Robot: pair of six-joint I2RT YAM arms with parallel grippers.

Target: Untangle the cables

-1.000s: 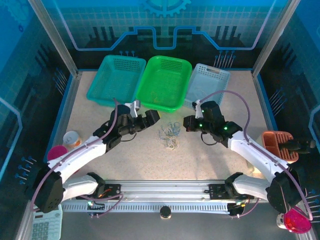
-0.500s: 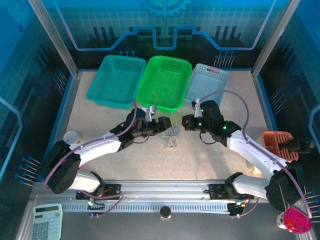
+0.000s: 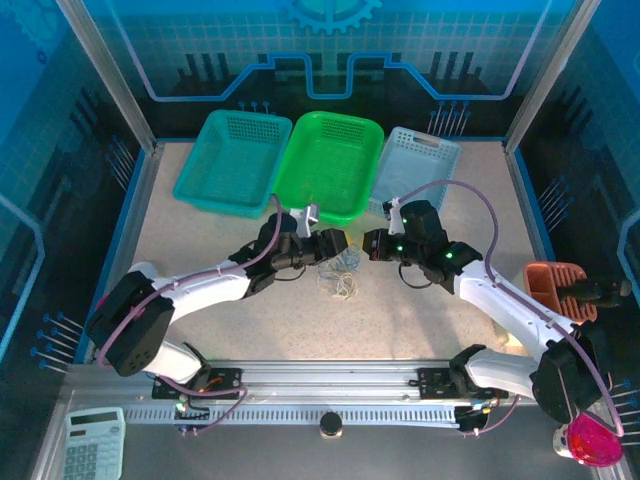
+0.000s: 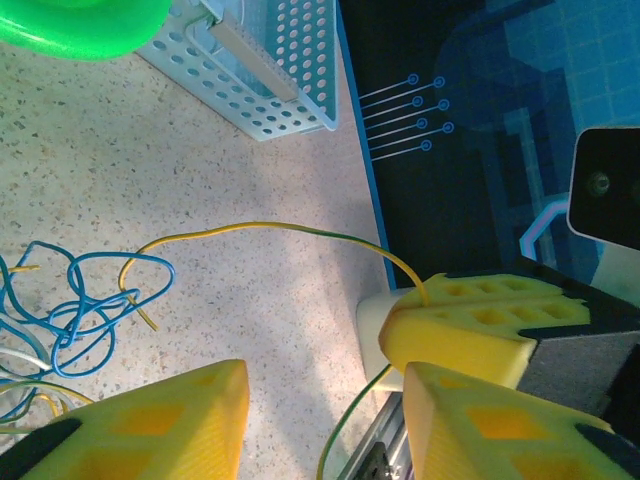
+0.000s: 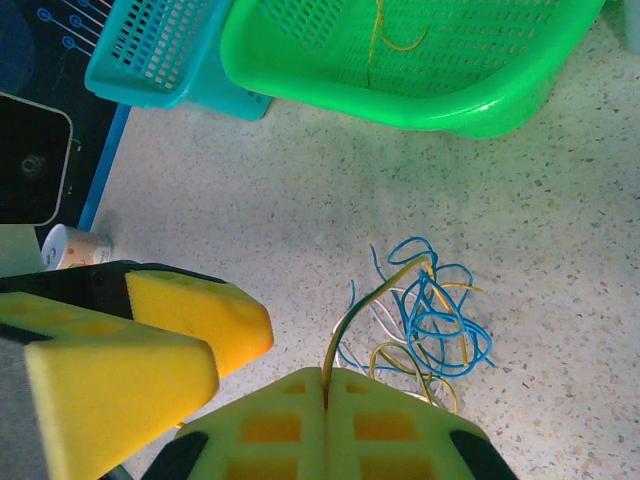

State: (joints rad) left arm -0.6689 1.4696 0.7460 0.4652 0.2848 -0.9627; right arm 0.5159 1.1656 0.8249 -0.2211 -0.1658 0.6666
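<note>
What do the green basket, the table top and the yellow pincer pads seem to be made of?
Green basket: probably moulded plastic, glossy rim, perforated walls.
Table top: speckled stone or laminate, matt.
Pads: perhaps soft foam or rubber, matt, waffle recesses.

What we see around the edges
Teal basket (image 3: 232,160), green basket (image 3: 335,150) and pale blue basket (image 3: 422,158) sit side by side (all perforated); our calculator (image 3: 93,440) lies near-left.

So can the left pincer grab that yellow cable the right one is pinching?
Probably yes: the left pincer stands open with the yellow cable running between its fingers, beside the right pincer; nothing blocks it.
</note>
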